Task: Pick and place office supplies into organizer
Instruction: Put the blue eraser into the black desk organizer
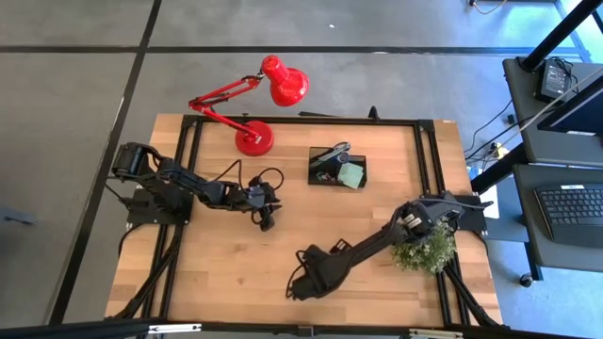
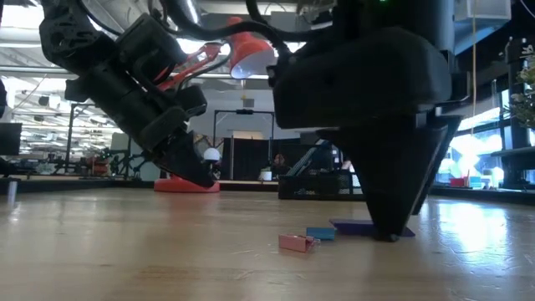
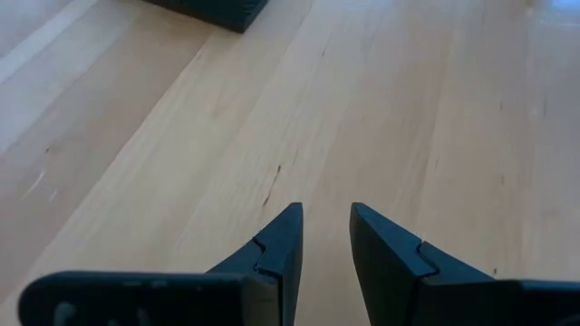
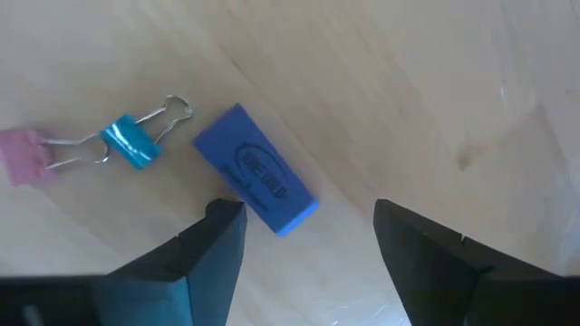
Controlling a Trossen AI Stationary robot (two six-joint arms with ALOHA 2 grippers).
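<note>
A blue eraser [image 4: 256, 181] lies flat on the wood, with a blue binder clip [image 4: 136, 142] and a pink clip [image 4: 18, 156] beside it. The low view shows the same eraser [image 2: 368, 227], blue clip [image 2: 320, 233] and pink clip [image 2: 294, 242]. My right gripper [image 4: 308, 217] is open and low over the table near its near edge [image 1: 300, 282]. The eraser lies partly between its fingers. The black organizer [image 1: 337, 168] stands toward the far side and holds a green sticky-note pad [image 1: 351, 176]. My left gripper [image 1: 267, 218] hovers left of centre, open by a narrow gap [image 3: 324, 222]. My right gripper points down from above, and one finger [image 4: 222, 231] stands right beside the blue eraser's long edge [image 4: 237, 195]. I cannot tell whether it touches. The eraser lies flat on the table.
A red desk lamp [image 1: 254, 137] stands at the far left of the table. A green bushy plant [image 1: 424, 250] sits at the right edge beside my right arm. A black metal frame [image 1: 429, 132] borders the tabletop. Bare wood lies between the two grippers and the organizer.
</note>
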